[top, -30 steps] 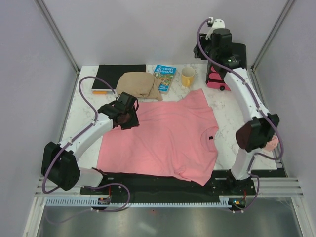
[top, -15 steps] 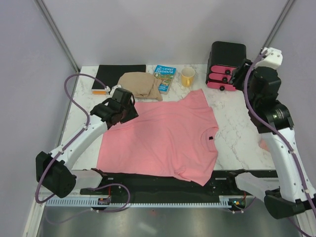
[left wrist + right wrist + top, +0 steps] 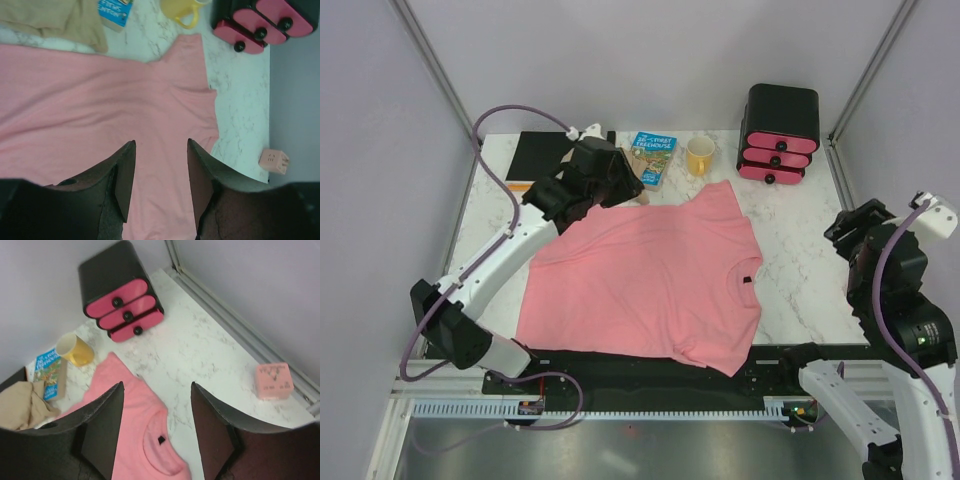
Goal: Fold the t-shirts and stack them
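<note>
Top external view shows us the marble surface (image 3: 800, 250) with the salmon-pink t-shirt (image 3: 650, 275) spread flat and unfolded across its middle, its neck toward the right side. Along the far edge we see a black box with pink drawer fronts (image 3: 780, 120), a crumpled beige cloth (image 3: 55, 20), a book (image 3: 652, 155) and a yellow mug (image 3: 700, 155); a pink cube (image 3: 272, 381) sits near the right edge. Our left fingers (image 3: 125, 180) hang spread above the shirt, holding nothing. Our right fingers (image 3: 102, 430), raised at the right side, are spread and empty too.
</note>
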